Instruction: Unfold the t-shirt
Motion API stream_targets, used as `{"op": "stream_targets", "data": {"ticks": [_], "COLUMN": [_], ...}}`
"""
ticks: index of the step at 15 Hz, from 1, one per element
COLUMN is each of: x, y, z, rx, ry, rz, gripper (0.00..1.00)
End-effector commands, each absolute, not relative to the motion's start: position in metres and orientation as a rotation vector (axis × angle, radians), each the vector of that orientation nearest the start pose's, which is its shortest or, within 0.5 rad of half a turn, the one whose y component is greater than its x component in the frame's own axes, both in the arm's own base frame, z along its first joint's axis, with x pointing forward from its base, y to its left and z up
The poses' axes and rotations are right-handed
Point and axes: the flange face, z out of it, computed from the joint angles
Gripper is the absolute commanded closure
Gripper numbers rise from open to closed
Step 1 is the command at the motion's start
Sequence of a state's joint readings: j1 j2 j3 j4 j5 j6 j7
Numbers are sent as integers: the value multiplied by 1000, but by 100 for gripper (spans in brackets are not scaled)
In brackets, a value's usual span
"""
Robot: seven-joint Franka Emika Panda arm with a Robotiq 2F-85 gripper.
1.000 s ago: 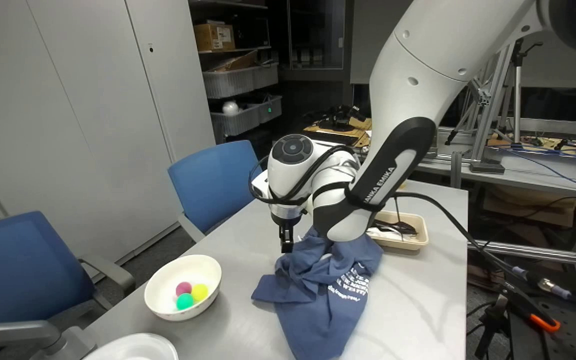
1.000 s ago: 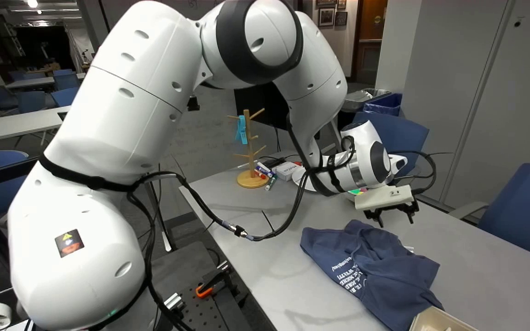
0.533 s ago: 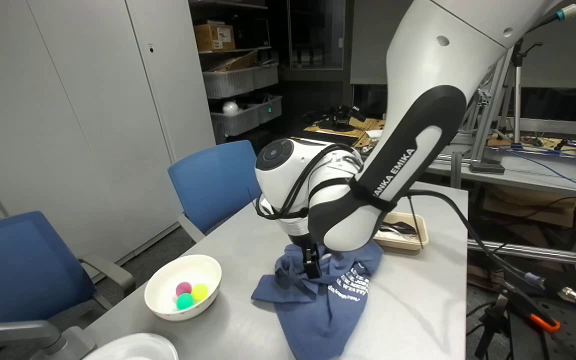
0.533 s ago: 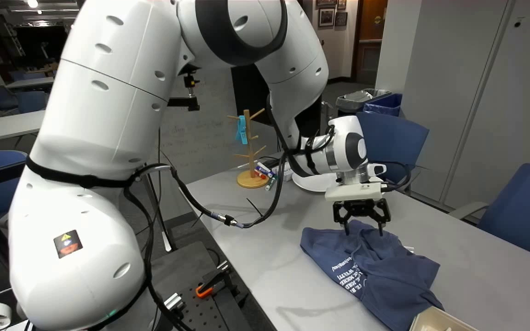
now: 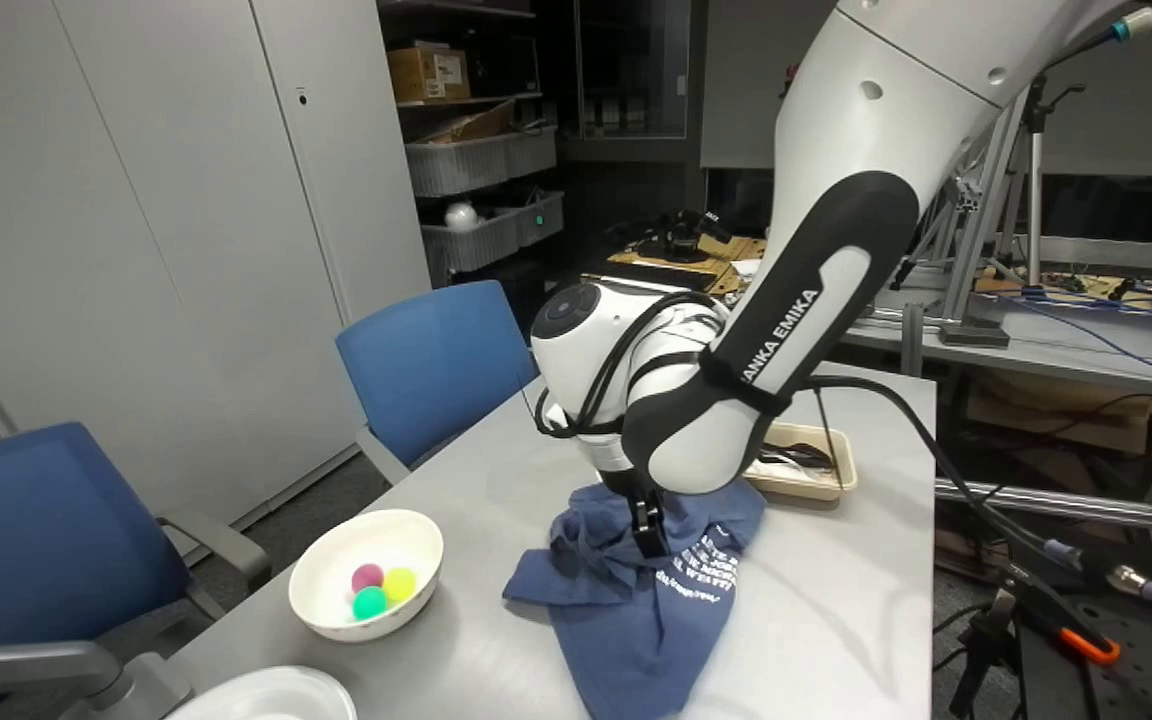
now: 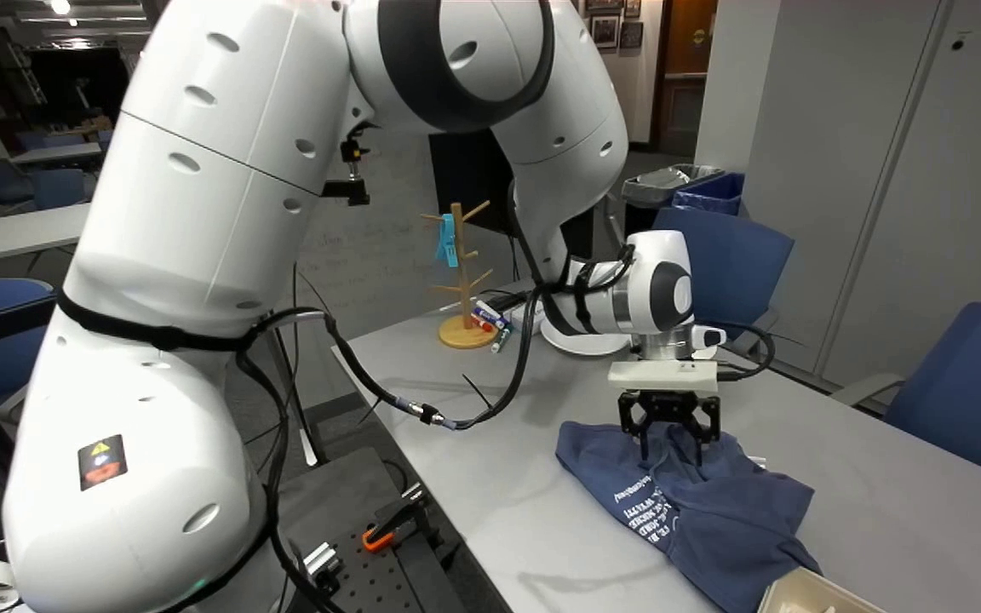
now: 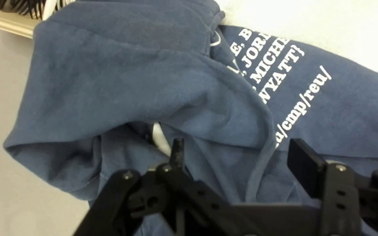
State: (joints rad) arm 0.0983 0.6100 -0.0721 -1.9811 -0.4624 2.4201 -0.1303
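T-shirt point(image 6: 716, 502) lies rumpled beneath widely parted fingers point(image 7: 305, 168).

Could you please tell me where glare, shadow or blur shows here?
Wrist view: the table washed out at upper right, the gripper dark and slightly blurred, the lettering on the t-shirt crisp; both exterior views: soft shadows on the table, no obvious motion blur.

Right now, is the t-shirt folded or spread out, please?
The t-shirt is folded: in the wrist view, a flap partly covers its white lettering.
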Motion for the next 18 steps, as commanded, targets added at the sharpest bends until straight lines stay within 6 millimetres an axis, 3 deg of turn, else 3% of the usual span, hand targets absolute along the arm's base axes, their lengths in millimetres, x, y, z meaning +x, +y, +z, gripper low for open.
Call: {"op": "stream_targets", "data": {"ticks": [1, 7, 9, 10, 13, 16, 18], "x": [596, 591, 598, 603, 615, 622, 625], "y": [9, 33, 35, 36, 37, 38, 37], "z": [124, 91, 87, 88, 94, 98, 100], "rx": [-3242, -3189, -3220, -3239, -3261, -3275, -3274], "ry": [-933, -1018, -1066, -1093, -1156, -1179, -1158], "rz": [361, 414, 385, 369, 336, 310, 302], "gripper": [19, 27, 40, 57, 71, 97, 100]}}
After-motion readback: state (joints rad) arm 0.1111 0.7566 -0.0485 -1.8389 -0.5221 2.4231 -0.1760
